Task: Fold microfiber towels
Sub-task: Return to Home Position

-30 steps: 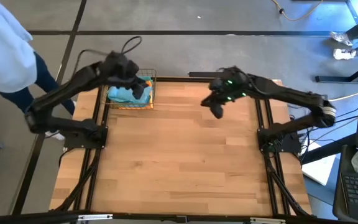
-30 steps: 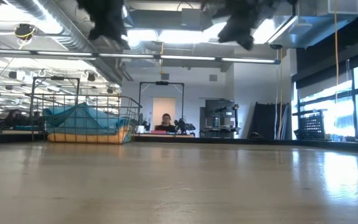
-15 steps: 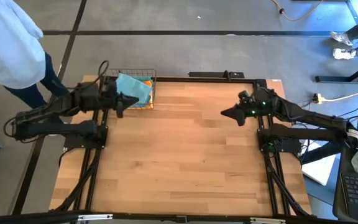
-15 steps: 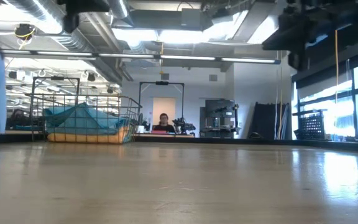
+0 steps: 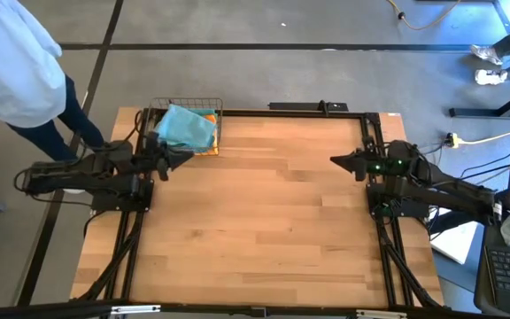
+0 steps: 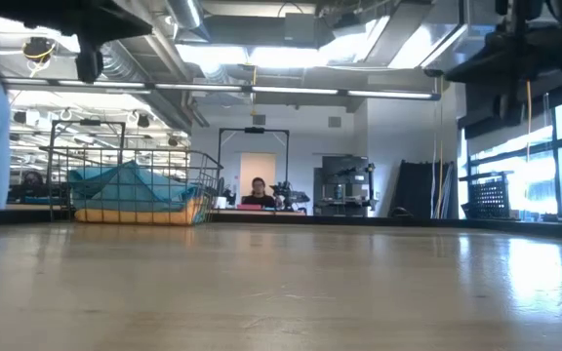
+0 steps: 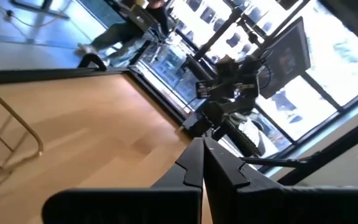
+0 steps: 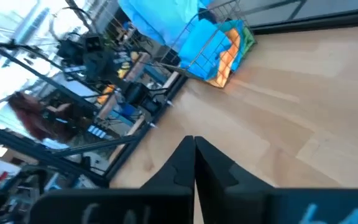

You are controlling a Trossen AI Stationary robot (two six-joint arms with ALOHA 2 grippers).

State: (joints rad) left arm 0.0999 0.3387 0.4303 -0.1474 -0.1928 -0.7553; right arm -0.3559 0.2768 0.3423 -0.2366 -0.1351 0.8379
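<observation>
The microfiber towels lie heaped in a wire basket at the table's far left corner: teal cloths on top, orange and a bit of green beneath. The low view shows the same teal heap over an orange layer. My left gripper is shut and holds nothing; it hovers level at the table's left edge, just near of the basket. My right gripper is shut with nothing in it, level above the table's right edge. The two grippers point at each other across the table.
The bare wooden tabletop stretches between the two arms. A person in a light top stands beyond the far left corner. Another person sits far off in the room behind.
Both arms have drawn back and sunk: my left gripper came away from above the basket toward the left edge, my right gripper went from the far middle to the right edge. Both have turned level, and both have shut.
</observation>
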